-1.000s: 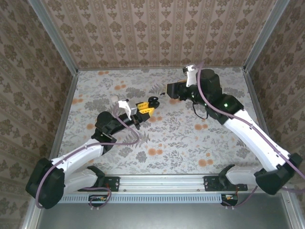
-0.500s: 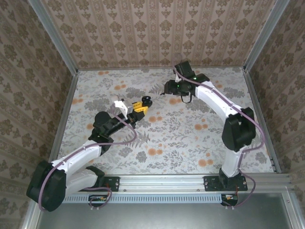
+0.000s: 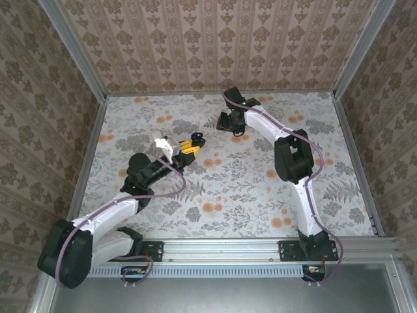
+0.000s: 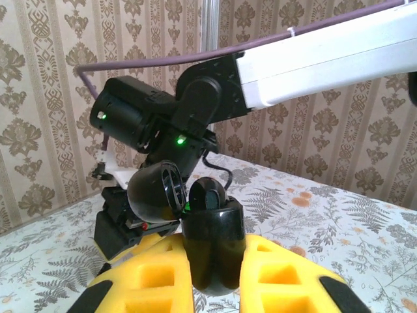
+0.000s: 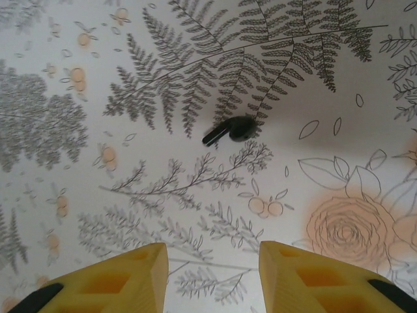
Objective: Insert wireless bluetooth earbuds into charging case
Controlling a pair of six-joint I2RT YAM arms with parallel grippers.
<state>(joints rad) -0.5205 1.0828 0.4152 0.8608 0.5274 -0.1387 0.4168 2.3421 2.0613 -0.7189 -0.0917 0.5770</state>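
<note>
1. Left gripper (image 3: 191,145): in the left wrist view I see its yellow fingers (image 4: 146,280) clamped on the black charging case (image 4: 212,251), one finger on each side. The case stands upright, with its round lid (image 4: 155,190) swung open to the left. A rounded black shape sits at the top of the case; I cannot tell whether it is an earbud.

2. Right gripper (image 3: 223,122): in the top view it hangs just beyond the case and to its right, apart from it. In the right wrist view its fingers stand apart with nothing between them.

3. Earbud (image 5: 231,130): one black earbud lies on its side on the floral table (image 5: 339,98), ahead of the right fingertips and touching neither.

4. Right arm (image 4: 313,52): from the left wrist it crosses behind the case, with two green lights (image 4: 178,139) lit on its wrist housing.
</note>
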